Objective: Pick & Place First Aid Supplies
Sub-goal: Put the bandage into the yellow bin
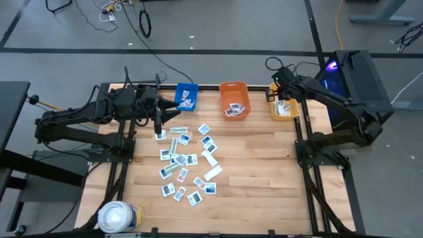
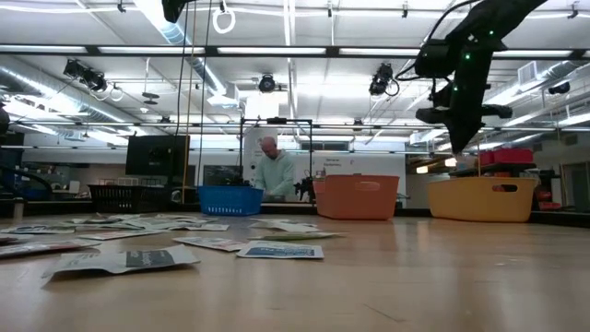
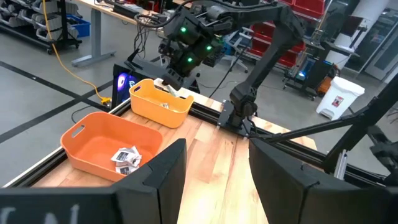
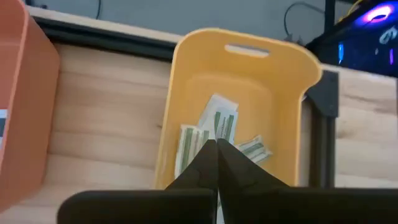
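We counted three bins along the far edge of the table [image 1: 264, 172]: a blue bin [image 1: 186, 96], an orange bin [image 1: 234, 99] and a yellow bin [image 1: 284, 109]. About twenty loose packets [image 1: 188, 162] lay scattered on the wood, all just in front of the left gripper [image 1: 159, 129] and well apart from the right gripper [image 1: 280, 94]. The blue bin held two or so packets, the orange bin three or four [image 3: 126, 157], and the yellow bin about four pale greenish strips [image 4: 217, 134]. One large white-lidded tub [image 1: 117, 217] stood at the near left corner, far behind the left gripper's reach.

Our left arm stretched in from the left side, its gripper pointing sideways across the table, high above the wood, fingers [image 3: 163, 180] part-way apart; we could not tell whether anything sat between them. Our right arm bent over the far right corner, its gripper hanging above the yellow bin with the fingers pressed together and a thin pale strip in them.

Bare wood lay open between the scatter and the right rail, directly before the right gripper
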